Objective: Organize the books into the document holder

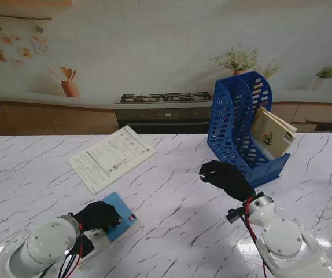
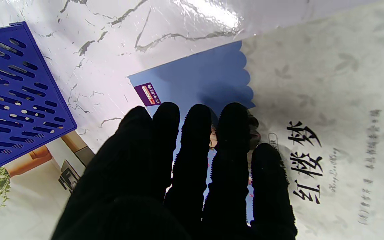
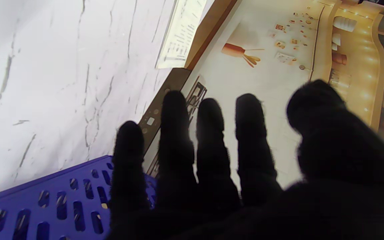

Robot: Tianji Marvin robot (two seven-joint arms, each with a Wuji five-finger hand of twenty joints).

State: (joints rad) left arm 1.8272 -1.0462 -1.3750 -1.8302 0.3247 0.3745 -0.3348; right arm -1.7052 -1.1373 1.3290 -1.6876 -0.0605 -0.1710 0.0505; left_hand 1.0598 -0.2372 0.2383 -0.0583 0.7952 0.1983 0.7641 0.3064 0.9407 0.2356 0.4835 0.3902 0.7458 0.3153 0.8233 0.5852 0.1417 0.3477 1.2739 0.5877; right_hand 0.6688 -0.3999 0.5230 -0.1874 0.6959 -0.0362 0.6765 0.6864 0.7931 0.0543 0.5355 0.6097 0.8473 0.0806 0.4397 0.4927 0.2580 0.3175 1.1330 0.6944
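So far we have one book (image 1: 273, 134) in the holder (image 1: 235, 124), leaning tilted in its right-hand slot at the upper right of the stand frame. The other slots look empty from here.

Left to do: two items, as far as we can see. A blue-and-white book (image 1: 118, 219) lies flat near the lower left of the frame, and a white leaflet (image 1: 111, 157) lies flat at centre left, well apart from the holder.

Our left hand (image 1: 98, 215) rests palm-down on the blue-and-white book. In the left wrist view the fingers (image 2: 232, 133) lie spread across the cover (image 2: 208, 76), touching it, not curled round an edge. We read that as pressing or about to pick up, not a grasp yet. Whether the thumb has caught an edge we cannot tell.

Our right hand (image 1: 227, 178) hovers near the holder's front corner, fingers (image 3: 208, 133) extended and apart, holding nothing. Contact with the holder is not evident.

Our judgement: roughly a third done. Next step in hand is getting a real grip on the blue-and-white book, probably by working an edge up off the table (image 1: 177, 231), since it lies flush on the marble.
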